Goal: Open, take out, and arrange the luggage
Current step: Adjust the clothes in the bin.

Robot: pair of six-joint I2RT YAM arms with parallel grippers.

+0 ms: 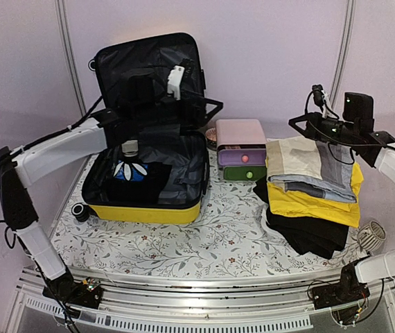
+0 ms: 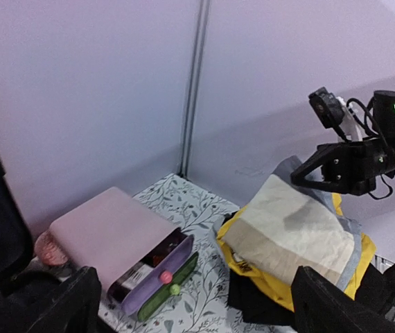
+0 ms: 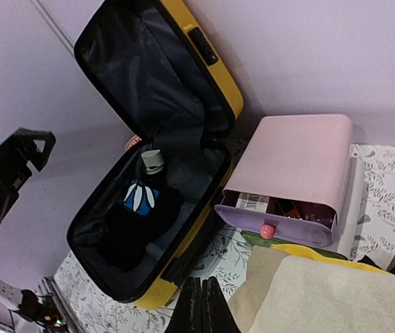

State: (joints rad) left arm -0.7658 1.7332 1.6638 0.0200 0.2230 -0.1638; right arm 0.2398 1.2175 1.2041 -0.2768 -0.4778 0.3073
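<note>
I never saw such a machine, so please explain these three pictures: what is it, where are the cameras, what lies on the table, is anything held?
Two robot arms stand at the near edge of a table. One picture looks down from above; the others come from a camera on each wrist. On it lie an open yellow suitcase, a pink-and-green drawer box and folded clothes. The left gripper is open over the suitcase; the right gripper is shut by the clothes. Neither seems to hold anything.

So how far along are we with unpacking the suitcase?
Done: suitcase lid open, folded clothes stacked on the right. In hand: nothing; left gripper open, right gripper shut, both empty. Left: a bottle and black garment inside the suitcase.
</note>
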